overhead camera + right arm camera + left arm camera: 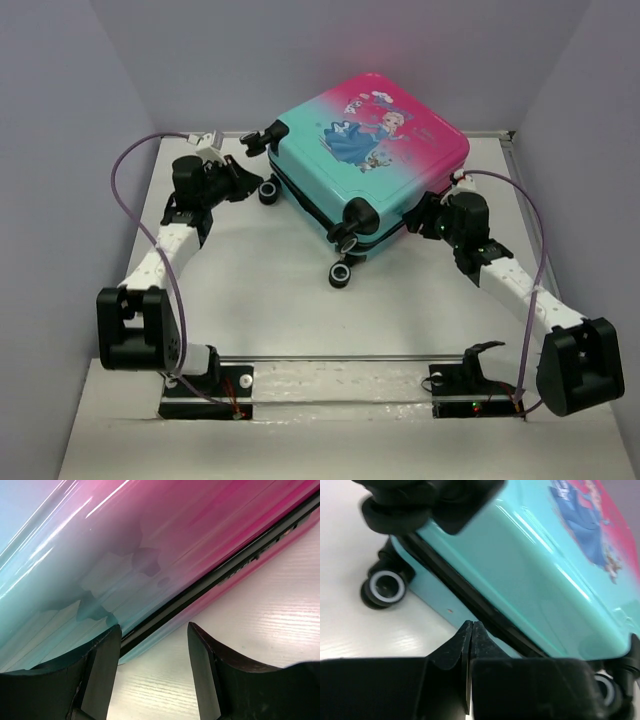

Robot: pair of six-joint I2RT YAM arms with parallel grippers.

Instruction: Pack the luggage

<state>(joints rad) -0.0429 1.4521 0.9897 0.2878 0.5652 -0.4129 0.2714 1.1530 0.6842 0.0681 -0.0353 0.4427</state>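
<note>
The luggage (370,150) is a small hard-shell suitcase, pink fading to teal, lying closed and flat on the table with its princess print up. My left gripper (250,185) is at its left teal side, between two black wheels. In the left wrist view, that gripper (471,625) is shut, its tips touching just below the luggage's (530,565) black zipper seam (470,595); nothing shows between them. My right gripper (420,215) is at the suitcase's right side. It (155,627) stands open, its left finger (107,655) against the luggage (125,545) by the seam (210,587).
Black wheels (341,275) stick out from the suitcase's near end, and one wheel (382,587) rests on the table by my left gripper. White walls enclose the table at the back and on both sides. The white table top (280,300) stretches between the suitcase and the arm bases.
</note>
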